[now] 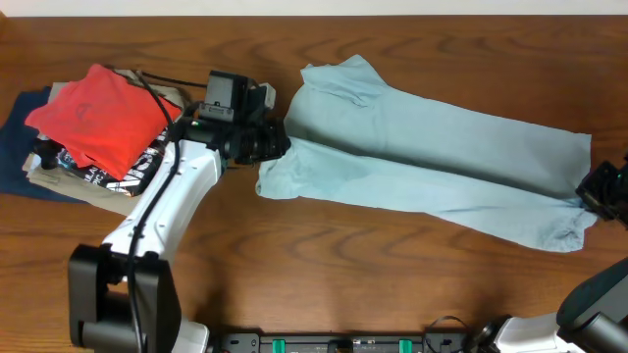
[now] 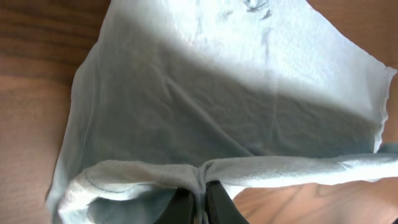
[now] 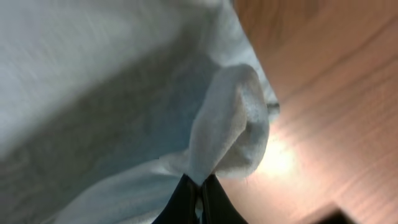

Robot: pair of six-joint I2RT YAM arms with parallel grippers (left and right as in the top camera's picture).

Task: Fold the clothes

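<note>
The clothes (image 1: pixel 432 157), a pale blue-grey T-shirt, lie stretched across the table from centre to right, folded lengthwise with a crease down the middle. My left gripper (image 1: pixel 278 142) is shut on the shirt's left edge; in the left wrist view the fabric (image 2: pixel 205 93) bunches between the black fingers (image 2: pixel 180 208). At the far right my right gripper (image 1: pixel 592 191) is shut on the shirt's other end, and the right wrist view has a puckered fold (image 3: pixel 230 124) pinched between its fingers (image 3: pixel 214 202).
A pile of other garments sits at the left: a red shirt (image 1: pixel 98 113) on top of black printed (image 1: pixel 137 172), khaki and navy (image 1: pixel 20 147) ones. Bare wooden table (image 1: pixel 343 265) lies in front of the shirt.
</note>
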